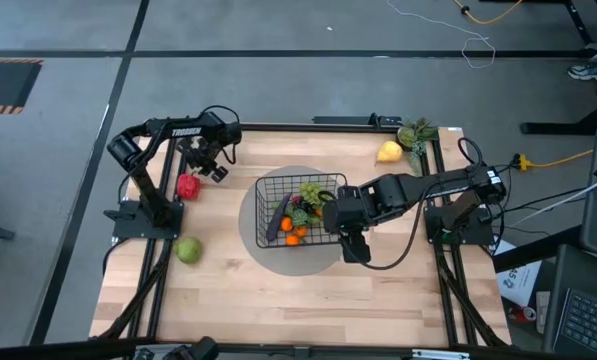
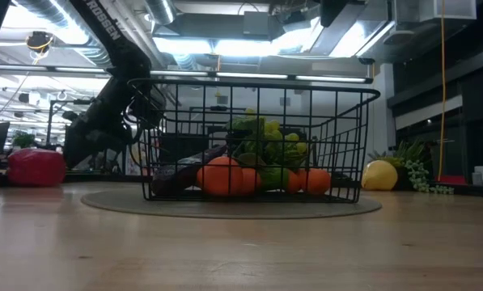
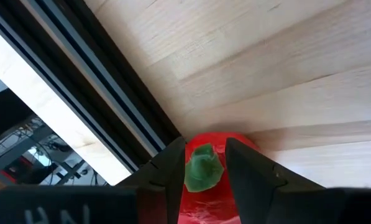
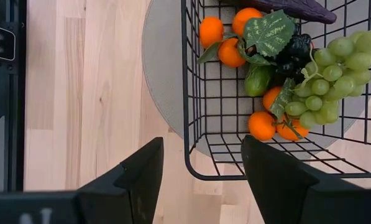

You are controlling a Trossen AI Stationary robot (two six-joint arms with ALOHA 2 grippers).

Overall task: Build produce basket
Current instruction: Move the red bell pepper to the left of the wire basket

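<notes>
The black wire basket (image 1: 300,208) stands on a grey round mat (image 1: 261,248) mid-table. It holds oranges (image 4: 261,124), green grapes (image 4: 328,74), a dark eggplant (image 4: 297,9) and leaves. The red pepper (image 1: 187,186) rests on the table at the left; it also shows in the low view (image 2: 36,167). My left gripper (image 3: 205,171) is over it, part open around its green stem. My right gripper (image 4: 201,180) is open and empty above the basket's near right corner (image 4: 194,167), clear of it. My left gripper has the pepper's green stem (image 3: 204,169) between its two fingers, and the stem fills the gap. The fingers (image 3: 250,177) come slanting down from above. The pepper sits on the table, stem up.
A green apple (image 1: 188,250) lies near the left edge. A yellow pear (image 1: 389,152) and a leafy green bunch (image 1: 416,132) lie at the far right corner. Black frame rails (image 3: 104,99) run along the table's sides. Bare wood lies in front of the basket.
</notes>
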